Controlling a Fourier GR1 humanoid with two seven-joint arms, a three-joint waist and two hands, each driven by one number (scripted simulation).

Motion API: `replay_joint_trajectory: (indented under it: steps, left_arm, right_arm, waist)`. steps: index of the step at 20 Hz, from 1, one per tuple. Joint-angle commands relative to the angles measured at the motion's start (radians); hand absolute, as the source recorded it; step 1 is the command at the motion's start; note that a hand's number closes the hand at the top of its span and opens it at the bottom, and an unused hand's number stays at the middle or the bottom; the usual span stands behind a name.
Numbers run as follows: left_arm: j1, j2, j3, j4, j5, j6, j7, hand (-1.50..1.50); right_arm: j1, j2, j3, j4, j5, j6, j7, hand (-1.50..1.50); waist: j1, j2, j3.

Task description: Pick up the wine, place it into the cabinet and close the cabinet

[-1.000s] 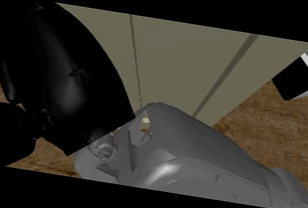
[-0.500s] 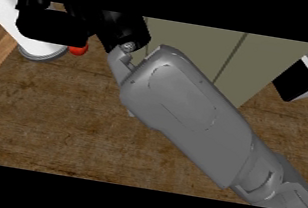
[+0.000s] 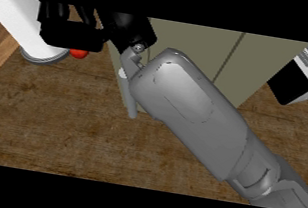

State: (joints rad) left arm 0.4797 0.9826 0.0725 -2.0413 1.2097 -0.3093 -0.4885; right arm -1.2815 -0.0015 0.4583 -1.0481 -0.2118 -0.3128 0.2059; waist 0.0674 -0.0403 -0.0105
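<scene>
Clearly the right hand (image 3: 98,29) reaches to the counter's (image 3: 70,133) far-left corner, fingers curled beside a white appliance (image 3: 27,30); the wine shows nowhere, perhaps hidden; check the hold before swinging toward the cabinet (image 3: 203,48).

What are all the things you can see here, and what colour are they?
Cabinet: one, pale grey-green doors, top middle, behind the arm.
White cylinder-shaped thing: one, white with a grey base, top left, partly hidden by the hand; I cannot tell what it is.
Small red thing: one, red, just under the hand, top left.
Box-shaped appliance: one, white with a black front, top right.
Counter: one, brown wood grain, across the lower part of the view.
Forearm: one, grey, running from the lower right up to the middle.
Right hand: one, black, top left, against the white thing.
</scene>
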Motion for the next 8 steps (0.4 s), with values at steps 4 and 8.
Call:
replay_joint_trajectory:
  steps: [4,8]
  left_arm:
    - [-0.007,0.016,0.026,-0.021,0.026,0.026,0.025,1.5]
    - [-0.02,0.003,0.01,-0.011,0.013,0.037,0.024,1.5]
  right_arm:
    - [0.084,-0.125,-0.068,0.186,0.027,-0.009,-0.057,1.5]
    - [0.088,-0.123,-0.061,0.188,0.035,0.003,-0.087,1.5]
  waist:
    - [-0.013,0.07,0.01]
    - [-0.026,0.076,0.008]
